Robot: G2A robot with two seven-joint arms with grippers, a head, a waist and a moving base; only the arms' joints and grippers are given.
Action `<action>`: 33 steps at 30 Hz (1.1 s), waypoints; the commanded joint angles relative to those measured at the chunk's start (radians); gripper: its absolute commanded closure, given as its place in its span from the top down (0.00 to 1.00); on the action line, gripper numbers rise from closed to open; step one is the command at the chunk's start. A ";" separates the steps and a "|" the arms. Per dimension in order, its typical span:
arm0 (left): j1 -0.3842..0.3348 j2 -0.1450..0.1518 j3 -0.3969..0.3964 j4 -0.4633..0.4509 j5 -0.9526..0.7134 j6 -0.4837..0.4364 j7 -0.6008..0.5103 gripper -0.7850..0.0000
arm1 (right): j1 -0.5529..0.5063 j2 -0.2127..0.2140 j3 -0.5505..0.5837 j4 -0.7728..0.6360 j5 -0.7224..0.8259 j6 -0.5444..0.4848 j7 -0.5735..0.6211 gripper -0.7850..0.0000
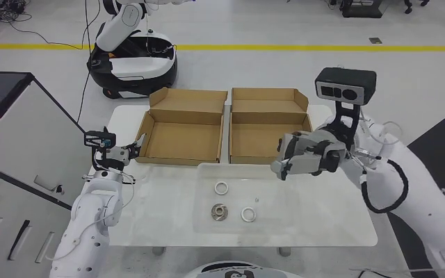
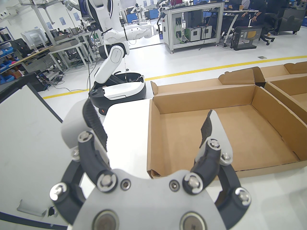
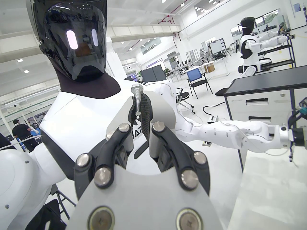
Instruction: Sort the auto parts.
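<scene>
Left gripper [image 1: 138,146], released, at the worktop's [image 1: 174,226] left edge beside a cardboard box [image 1: 182,135]; clear tray [image 1: 292,212] with rings [image 1: 222,187] by the front edge; right gripper [image 3: 140,107] above the tray's far edge, grasping a bolt [image 3: 137,96]

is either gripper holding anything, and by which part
The right gripper holds a bolt by its threaded shank, with the hex head sticking out past the fingertips. The left gripper is open and empty.
</scene>
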 commanded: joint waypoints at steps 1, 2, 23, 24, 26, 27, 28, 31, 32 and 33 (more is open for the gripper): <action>0.000 0.000 0.000 0.000 0.000 0.000 0.000 1.00 | -0.008 -0.004 0.008 -0.007 0.012 0.002 0.002 0.00; 0.000 0.000 0.000 0.000 0.000 0.000 0.000 1.00 | -0.015 -0.007 0.011 -0.014 0.028 0.000 0.000 0.00; 0.000 0.000 0.000 0.000 0.000 0.000 0.000 1.00 | -0.076 -0.060 0.042 -0.076 0.212 0.030 0.030 0.00; 0.000 0.000 0.000 0.000 0.000 0.000 0.000 1.00 | -0.076 -0.060 0.042 -0.076 0.212 0.030 0.030 0.00; 0.000 0.000 0.000 0.000 0.000 0.000 0.000 1.00 | -0.085 -0.062 0.044 -0.084 0.214 0.043 0.012 0.00; 0.000 0.000 0.000 0.000 0.000 0.000 0.000 1.00 | -0.094 -0.064 0.047 -0.092 0.216 0.049 -0.003 0.00; 0.000 0.000 0.000 0.000 0.000 0.000 0.000 1.00 | -0.105 -0.067 0.049 -0.098 0.223 0.051 -0.014 0.00; 0.000 0.000 0.000 0.000 0.000 0.000 0.000 1.00 | -0.135 -0.075 0.055 -0.109 0.245 0.051 -0.023 0.00; 0.000 0.000 0.000 0.000 0.000 0.000 0.000 1.00 | -0.144 -0.078 0.058 -0.111 0.252 0.050 -0.022 0.00; 0.000 0.000 0.000 0.000 0.000 0.000 0.000 1.00 | -0.152 -0.081 0.061 -0.112 0.256 0.049 -0.020 0.00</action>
